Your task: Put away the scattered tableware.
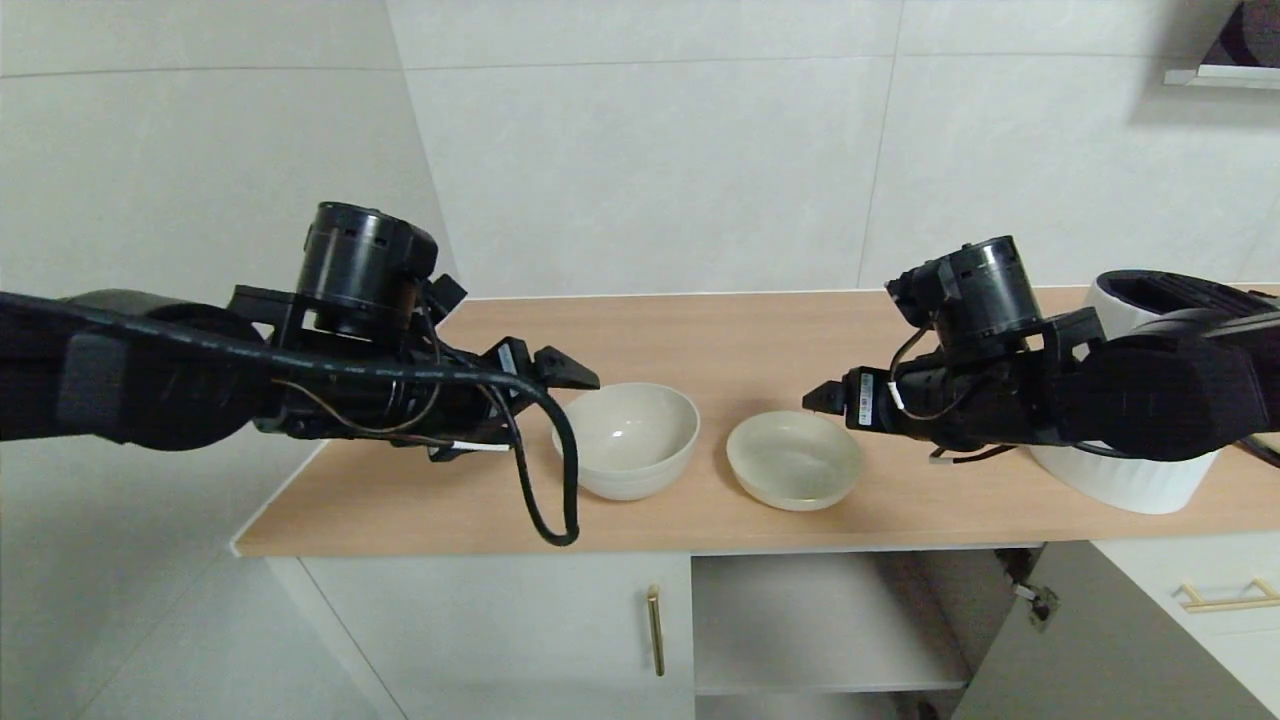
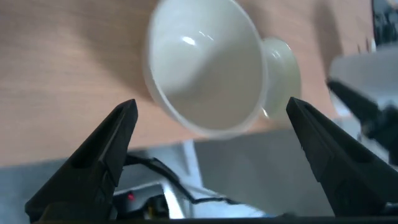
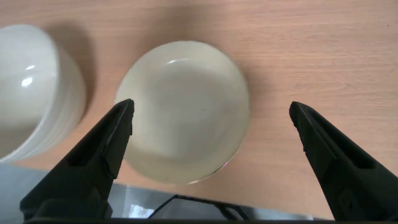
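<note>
Two bowls side by side on the table (image 1: 760, 330), near its front edge, close together but apart. Deep bowl (image 1: 626, 438) on the robot's left, shallow bowl (image 1: 794, 458) on the right, both upright. Left end effector (image 2: 211, 115) wide open, nothing held, hovering just left of the deep bowl and a little above its rim, fingers (image 2: 106, 155) spread to either side of the bowl in the wrist view. Right end effector (image 3: 211, 109) spread wide as well, gripping nothing, poised just right of the shallow bowl and above it, fingers (image 3: 93, 162) framing the bowl, clear of it. Behind the right arm, white ribbed tub (image 1: 1130, 480) on the table's right end. Below, cabinet with one door (image 1: 1090, 640) swung open and a shelf (image 1: 800, 620) showing. Shut door with gold handle (image 1: 654, 630) to the left.
</note>
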Motion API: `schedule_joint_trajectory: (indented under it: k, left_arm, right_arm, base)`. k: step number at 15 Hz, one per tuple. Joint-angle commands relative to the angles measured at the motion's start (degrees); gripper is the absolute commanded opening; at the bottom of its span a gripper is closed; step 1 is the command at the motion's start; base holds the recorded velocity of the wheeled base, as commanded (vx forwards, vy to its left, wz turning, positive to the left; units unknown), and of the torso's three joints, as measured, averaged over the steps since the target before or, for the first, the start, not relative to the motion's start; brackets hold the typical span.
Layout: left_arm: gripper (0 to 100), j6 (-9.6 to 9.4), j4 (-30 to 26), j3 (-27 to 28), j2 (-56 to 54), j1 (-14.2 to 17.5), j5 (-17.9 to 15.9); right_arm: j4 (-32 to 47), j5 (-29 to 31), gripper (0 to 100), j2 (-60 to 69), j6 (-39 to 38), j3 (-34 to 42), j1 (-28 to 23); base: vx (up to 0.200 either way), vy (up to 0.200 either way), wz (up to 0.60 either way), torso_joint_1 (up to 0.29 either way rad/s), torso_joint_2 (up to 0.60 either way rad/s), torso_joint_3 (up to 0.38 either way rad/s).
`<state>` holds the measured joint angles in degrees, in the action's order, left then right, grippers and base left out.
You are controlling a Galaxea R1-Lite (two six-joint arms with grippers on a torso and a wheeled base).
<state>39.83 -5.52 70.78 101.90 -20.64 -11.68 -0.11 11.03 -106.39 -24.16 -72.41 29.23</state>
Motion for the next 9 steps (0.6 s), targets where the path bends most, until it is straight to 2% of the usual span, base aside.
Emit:
schedule_joint_trajectory:
  k: [1,2,5,9]
  left_arm:
    - [100,0.78,0.07,1.12,4.8,-0.02,0.08]
    - [100,0.78,0.07,1.47,5.59,-0.02,0.96]
    - [100,0.78,0.07,2.43,8.4,-0.1,6.67]
    - [100,0.69,0.07,2.61,9.02,-0.54,7.28]
  right_arm:
    - [-0.07,0.04,100,-1.37,-0.27,-0.36,-0.49]
    - [-0.07,0.04,100,-1.37,-0.27,-0.36,-0.49]
    - [-0.15,0.13,100,-1.37,-0.27,-0.36,-0.49]
    - [-0.15,0.13,100,-1.37,-0.27,-0.36,-0.4]
  base:
    - [0.0,0.0,0.0,0.0,0.0,0.0]
    - [0.0,0.0,0.0,0.0,0.0,0.0]
    - [0.0,0.0,0.0,0.0,0.0,0.0]
    - [0.0,0.0,0.0,0.0,0.0,0.0]
